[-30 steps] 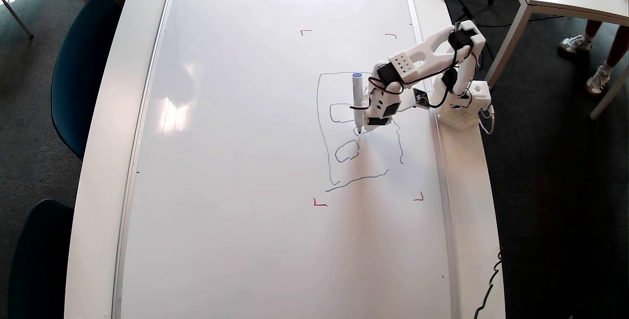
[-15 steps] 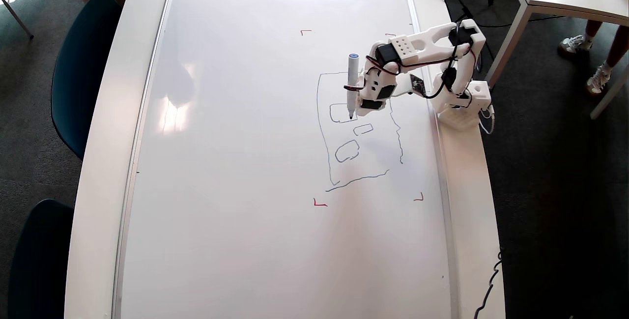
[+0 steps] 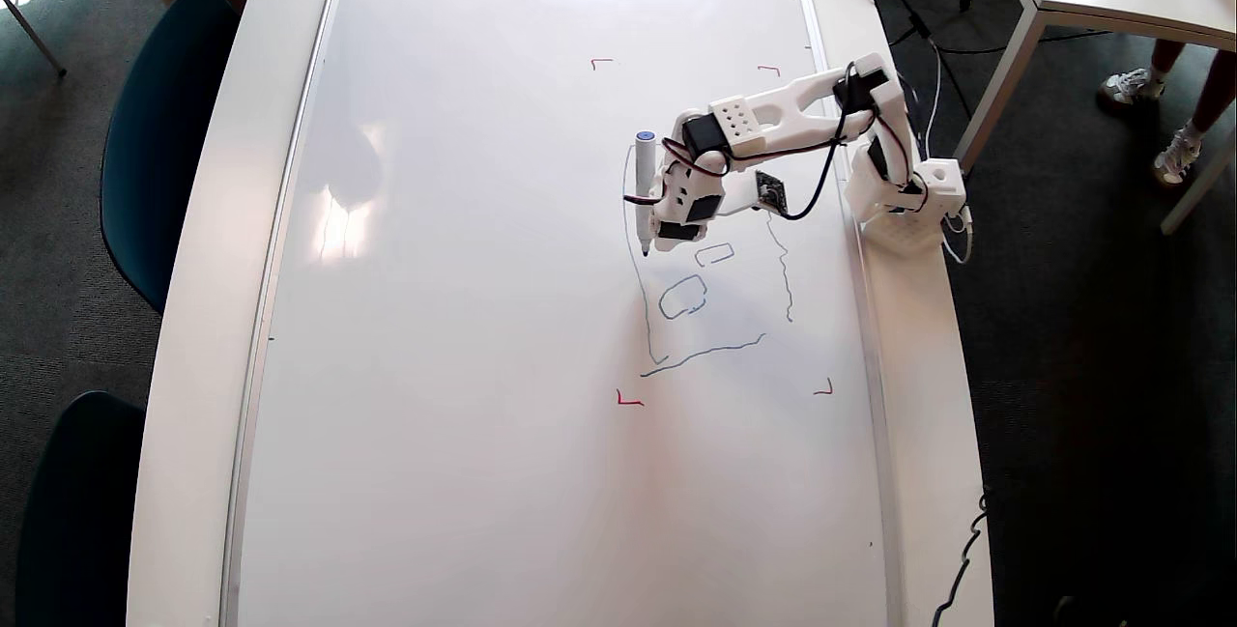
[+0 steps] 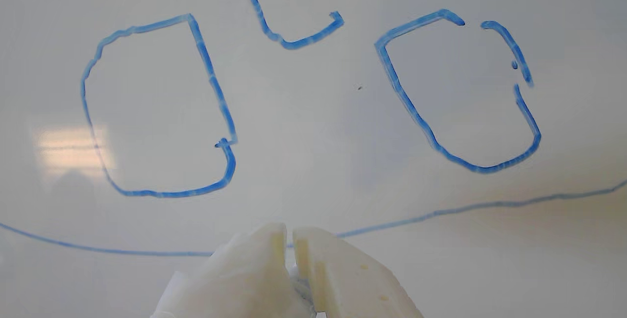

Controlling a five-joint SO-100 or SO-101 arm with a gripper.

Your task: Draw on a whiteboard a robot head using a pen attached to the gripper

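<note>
From overhead I see the pen (image 3: 645, 190) strapped along the left side of the gripper (image 3: 674, 239), blue cap toward the top of the view and dark tip touching the whiteboard (image 3: 464, 318) on the left outline of the robot head (image 3: 710, 303). In the wrist view my gripper (image 4: 289, 239) has its two white fingers pressed nearly together with nothing between them, hovering just over a long blue line, with two rounded boxes beyond. The arm reaches left from its base at the board's right edge, elbow raised, wrist bent down.
</note>
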